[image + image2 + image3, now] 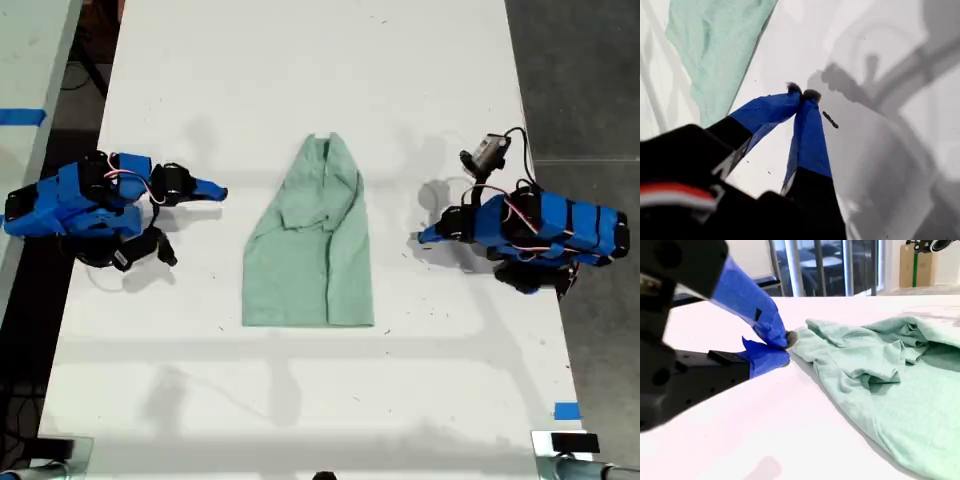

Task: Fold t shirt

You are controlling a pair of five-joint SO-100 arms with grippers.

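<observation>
The pale mint-green t shirt (310,250) lies flat and wrinkled in the middle of the white table (300,400), narrow end at the far side and wide hem nearer the camera. My first gripper (425,237) rests on the table at the exterior view's right, shut and empty, a short gap from the t shirt's straight edge (715,55); its taped fingertips (812,95) meet. My second gripper (215,188) lies at the exterior view's left, shut (787,346) with nothing in it, apart from the t shirt (890,385), whose folded sleeve side faces it.
The table's long edges run close behind both arm bases. A blue tape mark (566,410) sits near the table's front corner at the exterior view's right. Metal clamps (565,443) stand at the front corners. Another table with blue tape (20,116) stands at the exterior view's left.
</observation>
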